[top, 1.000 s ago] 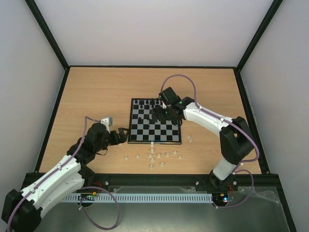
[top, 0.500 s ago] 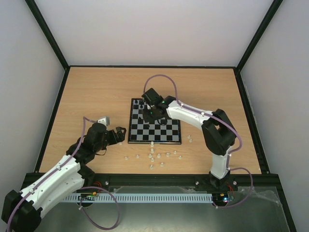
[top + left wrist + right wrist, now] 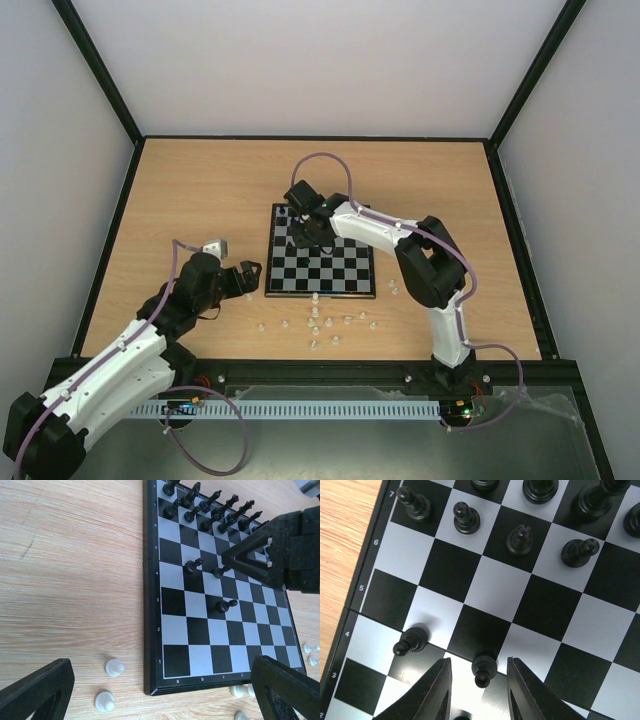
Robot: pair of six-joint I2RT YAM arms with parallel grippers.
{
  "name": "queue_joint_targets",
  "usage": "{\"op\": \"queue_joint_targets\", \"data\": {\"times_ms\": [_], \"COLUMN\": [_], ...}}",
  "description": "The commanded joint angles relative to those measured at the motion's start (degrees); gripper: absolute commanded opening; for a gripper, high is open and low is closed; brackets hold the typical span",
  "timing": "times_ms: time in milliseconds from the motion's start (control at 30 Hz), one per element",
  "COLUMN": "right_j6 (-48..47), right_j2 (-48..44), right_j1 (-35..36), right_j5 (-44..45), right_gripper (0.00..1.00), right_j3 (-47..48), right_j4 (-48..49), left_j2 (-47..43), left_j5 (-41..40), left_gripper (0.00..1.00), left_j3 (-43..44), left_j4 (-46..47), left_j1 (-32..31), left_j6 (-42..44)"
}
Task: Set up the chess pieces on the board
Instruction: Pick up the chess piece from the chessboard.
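Note:
The board [image 3: 268, 281] lies mid-table. Black chess pieces [image 3: 210, 507] stand in its two far rows, and three black pawns stand loose nearer the middle. My right gripper [image 3: 479, 690] hangs low over the board's left side [image 3: 305, 232]. Its jaws are narrowed around one loose black pawn [image 3: 484, 669], with a thin gap on each side. A second loose pawn [image 3: 411, 641] stands just to its left. My left gripper [image 3: 162, 695] is wide open and holds nothing, hovering off the board's near left corner [image 3: 250, 275]. White chess pieces [image 3: 318, 325] lie scattered on the table in front of the board.
Two white pawns [image 3: 114, 667] lie on the wood left of the board's near corner. More white pieces [image 3: 239, 691] lie along its near edge. Black frame rails [image 3: 110, 240] border the table on all sides.
My right arm has swung left across the board to its left files. Its jaws have narrowed from wide open to either side of a black pawn. The left arm has barely moved.

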Motion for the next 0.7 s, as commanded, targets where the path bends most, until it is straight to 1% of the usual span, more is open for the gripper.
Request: {"op": "queue_joint_targets", "data": {"times_ms": [0, 233, 600, 667], "right_j6": [-0.1, 0.0, -0.7, -0.8], "right_j2": [1.8, 2.4, 2.9, 3.1], "right_j1": [0.0, 0.1, 0.0, 0.0], "right_j5": [2.0, 1.8, 0.3, -0.1], "right_gripper": [0.31, 0.26, 0.25, 0.22], "right_j3": [2.7, 2.1, 1.8, 1.8], "right_j4": [-4.7, -4.6, -4.7, -4.8], "left_j2": [-1.3, -1.5, -2.7, -2.9], "left_j5": [-0.8, -0.7, -0.9, -1.0], "left_gripper": [0.99, 0.99, 0.99, 1.0], "left_j3": [0.8, 0.7, -0.6, -0.7], "left_j4": [0.0, -0.1, -0.1, -0.2], "left_j1": [0.2, 0.2, 0.2, 0.2], "left_j6": [0.9, 0.8, -0.2, -0.3]}}
